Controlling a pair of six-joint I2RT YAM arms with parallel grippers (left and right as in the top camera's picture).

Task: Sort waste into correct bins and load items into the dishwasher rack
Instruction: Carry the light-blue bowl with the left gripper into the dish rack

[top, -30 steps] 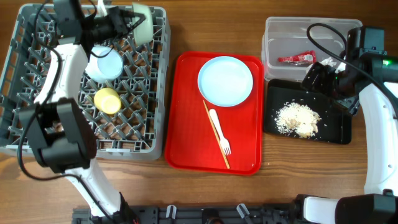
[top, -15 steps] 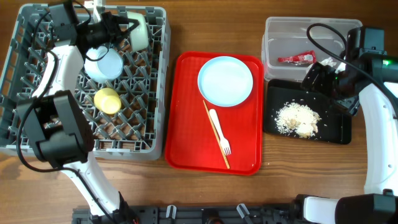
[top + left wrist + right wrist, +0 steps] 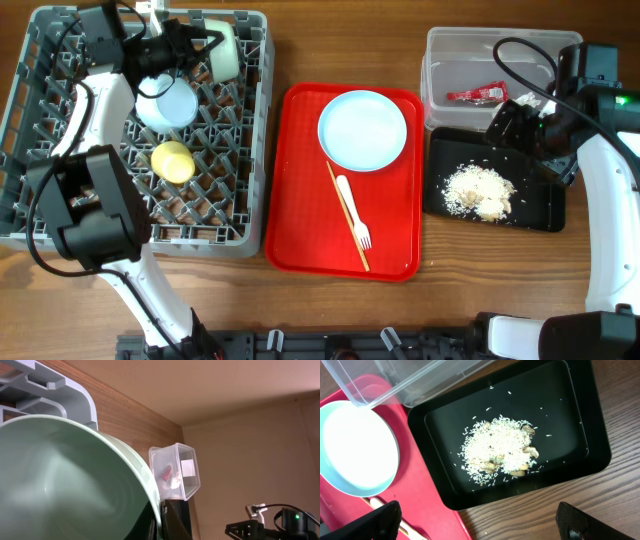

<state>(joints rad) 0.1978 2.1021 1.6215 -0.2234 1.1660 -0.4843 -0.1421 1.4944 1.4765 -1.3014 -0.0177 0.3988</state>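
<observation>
My left gripper (image 3: 196,46) is shut on the rim of the mint-green bowl (image 3: 223,50), holding it on edge at the back of the grey dishwasher rack (image 3: 250,150). In the left wrist view the bowl (image 3: 65,480) fills the lower left of the frame and the fingers (image 3: 162,522) pinch its rim. The light blue saucer (image 3: 168,104) and the yellow cup (image 3: 173,161) sit in the rack. The pale blue plate (image 3: 362,130), white fork (image 3: 354,212) and wooden stick (image 3: 342,200) lie on the red tray (image 3: 300,200). My right gripper (image 3: 520,128) is open and empty over the black tray (image 3: 540,205), which holds the beige scraps (image 3: 478,190).
The clear tub (image 3: 470,60) behind the black tray holds the red wrapper (image 3: 478,95) and a white scrap (image 3: 525,101). In the right wrist view the black tray (image 3: 570,420), scraps (image 3: 500,452), plate (image 3: 355,455) and tub (image 3: 410,375) show. Cables run by the right arm.
My left gripper with the bowl shifted slightly left and toward the front over the rack a second ago, then held still. The right arm has not moved.
</observation>
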